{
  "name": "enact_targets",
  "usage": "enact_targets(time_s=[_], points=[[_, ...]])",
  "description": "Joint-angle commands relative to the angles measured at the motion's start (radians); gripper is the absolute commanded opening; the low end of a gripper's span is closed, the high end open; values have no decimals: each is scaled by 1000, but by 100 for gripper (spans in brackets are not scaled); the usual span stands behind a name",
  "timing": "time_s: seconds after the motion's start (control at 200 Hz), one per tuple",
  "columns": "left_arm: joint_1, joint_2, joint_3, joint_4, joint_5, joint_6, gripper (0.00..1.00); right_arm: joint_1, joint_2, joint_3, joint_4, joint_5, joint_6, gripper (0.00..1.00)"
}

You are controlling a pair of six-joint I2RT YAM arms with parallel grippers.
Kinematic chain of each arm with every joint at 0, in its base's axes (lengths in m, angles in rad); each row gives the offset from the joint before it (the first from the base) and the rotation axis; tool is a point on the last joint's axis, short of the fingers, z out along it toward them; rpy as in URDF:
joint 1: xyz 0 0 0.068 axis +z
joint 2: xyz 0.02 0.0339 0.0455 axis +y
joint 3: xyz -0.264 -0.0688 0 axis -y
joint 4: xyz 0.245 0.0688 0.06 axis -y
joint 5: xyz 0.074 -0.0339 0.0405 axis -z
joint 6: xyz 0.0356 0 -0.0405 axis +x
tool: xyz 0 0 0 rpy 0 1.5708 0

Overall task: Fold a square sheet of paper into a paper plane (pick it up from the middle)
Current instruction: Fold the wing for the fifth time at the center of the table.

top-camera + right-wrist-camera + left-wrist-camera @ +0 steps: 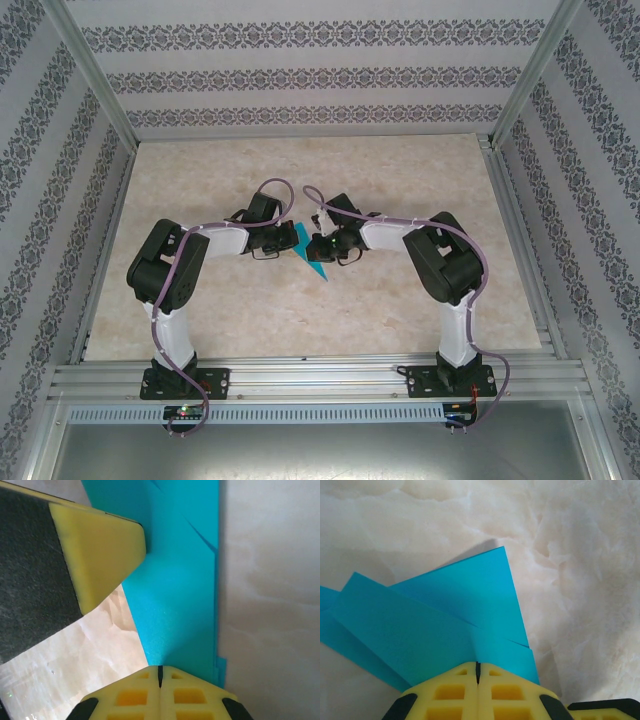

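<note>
The paper plane [314, 267] is a narrow, pointed fold of teal-blue paper, held above the marble tabletop [300, 170] between the two arms. In the left wrist view its layered flaps [445, 620] fan out ahead of my left gripper [478, 673], whose yellow fingers are shut on the paper's near edge. My right gripper [160, 673] is shut on another edge of the folded paper [180, 595]. One yellow finger of the left gripper [100, 545] touches the paper from the upper left in the right wrist view. From above, the left gripper [283, 250] and right gripper [322, 250] meet at the paper.
Patterned walls and metal frame posts [90, 80] enclose the table on three sides. An aluminium rail [320, 375] with both arm bases runs along the near edge. Bare marble lies all around the paper.
</note>
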Motion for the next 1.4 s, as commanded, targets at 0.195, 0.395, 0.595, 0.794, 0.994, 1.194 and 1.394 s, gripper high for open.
enact_targets(time_s=[0.195, 0.395, 0.595, 0.794, 0.994, 1.194, 1.394], points=[[38, 26, -19, -17, 13, 7, 15, -4, 53, -20, -75, 59, -52, 0], [102, 43, -39, 38, 49, -15, 18, -13, 59, -48, -79, 49, -67, 0], [154, 60, -58, 89, 44, -42, 19, -16, 68, -68, -82, 59, -63, 0], [217, 79, -74, 114, 36, -35, 19, -18, 69, -92, -85, 71, -64, 0], [277, 95, -70, 119, 25, -41, 19, -17, 70, -101, -79, 70, -60, 0], [295, 91, -37, 83, 19, -20, 19, -13, 64, -95, -70, 62, -50, 0], [286, -2, -41, 61, 59, -56, 22, -13, 39, -72, 5, -56, -32, 0]])
